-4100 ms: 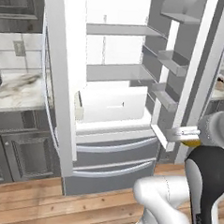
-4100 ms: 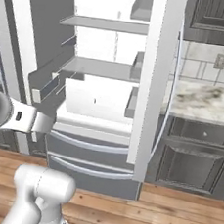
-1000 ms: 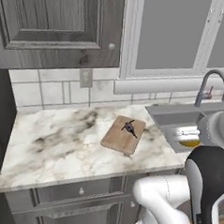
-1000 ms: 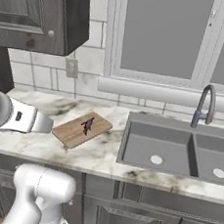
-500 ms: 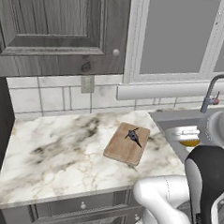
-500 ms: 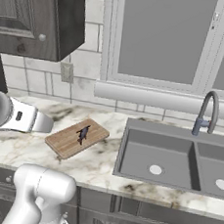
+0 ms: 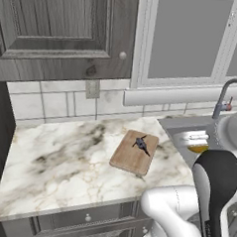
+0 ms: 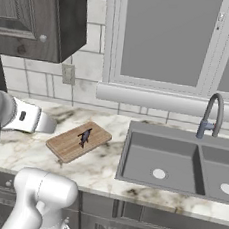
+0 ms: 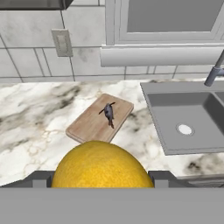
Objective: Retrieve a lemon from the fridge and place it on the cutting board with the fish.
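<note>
Gripper (image 9: 101, 186) clamps lemon (image 9: 103, 164), lower centre of hand view. Best approach: carry forward over cutting board (image 9: 99, 119), set down on bare wood beside fish (image 9: 108, 113), mid-frame.

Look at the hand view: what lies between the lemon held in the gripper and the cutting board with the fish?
Only bare marble counter. In the hand view, the lemon sits in the foreground and the cutting board with the fish lies just beyond it.
</note>
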